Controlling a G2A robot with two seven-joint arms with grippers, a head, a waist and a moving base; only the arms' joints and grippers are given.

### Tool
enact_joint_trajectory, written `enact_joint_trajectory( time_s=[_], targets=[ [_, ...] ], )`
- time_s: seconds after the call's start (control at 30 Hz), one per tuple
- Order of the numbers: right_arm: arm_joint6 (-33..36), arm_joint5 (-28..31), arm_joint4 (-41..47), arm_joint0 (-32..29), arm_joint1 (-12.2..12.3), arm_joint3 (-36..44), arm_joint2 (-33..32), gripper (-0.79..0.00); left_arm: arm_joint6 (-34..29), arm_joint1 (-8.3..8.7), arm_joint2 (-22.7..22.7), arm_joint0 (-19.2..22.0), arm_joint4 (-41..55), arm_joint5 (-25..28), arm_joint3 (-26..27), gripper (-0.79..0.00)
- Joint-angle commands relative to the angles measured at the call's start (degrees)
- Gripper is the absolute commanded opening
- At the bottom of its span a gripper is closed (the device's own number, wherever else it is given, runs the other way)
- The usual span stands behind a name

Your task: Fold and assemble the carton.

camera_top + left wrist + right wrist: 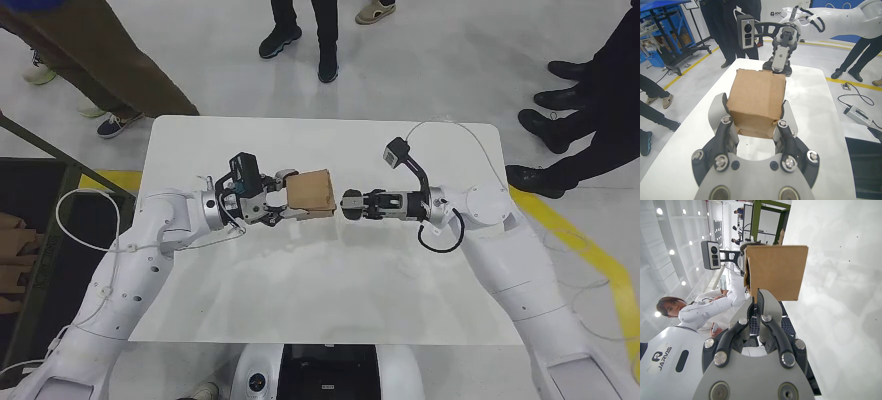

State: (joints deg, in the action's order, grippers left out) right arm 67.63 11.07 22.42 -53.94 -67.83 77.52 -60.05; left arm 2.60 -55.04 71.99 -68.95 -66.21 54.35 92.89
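One carton (312, 192), one table (330, 290) and two grippers are showing. The carton, brown and already squared into a box shape, is sitting over the middle of the table, between the two grippers.

The left gripper (754, 103) is clamping it. Its two fingers (723, 106) are pressing on opposite side walls at the end nearest its wrist, with the jaws spread as wide as the box. The carton is lying right between them and reaching out well beyond the fingertips. Next to the face turned toward this wrist, an opening is showing with a flap inside, and the cardboard at one near corner is looking torn. The carton's underside is not touching the table.

The right gripper (756, 294) is pointing at the carton from the opposite side. Its two fingers (770, 302) are lying almost together, with the jaws narrow and nothing between them. The carton is sitting outside those jaws, just ahead of the fingertips, which are just short of its far end near one corner. In the left wrist view a fingertip is close beyond the ragged rim there. In the top view the two grippers are facing each other in one line across the table, with the carton in the gap between them.
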Motion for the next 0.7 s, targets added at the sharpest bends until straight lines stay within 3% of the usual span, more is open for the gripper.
enact_joint_trajectory(
  time_s=[0.0, 0.67],
  targets=[
    [-0.43, -0.20, -0.26, -0.30, 0.04, 0.48, 0.08, -0.770, -0.10, 0.00, 0.06, 0.05, 0.24, 0.05, -0.05, -0.453],
    [-1.26, 0.23, -0.31, 2.35, -0.86, -0.85, 3.50, -0.785, -0.63, -0.13, -0.60, 0.15, 0.18, 0.35, 0.26, -0.462]
  ],
)
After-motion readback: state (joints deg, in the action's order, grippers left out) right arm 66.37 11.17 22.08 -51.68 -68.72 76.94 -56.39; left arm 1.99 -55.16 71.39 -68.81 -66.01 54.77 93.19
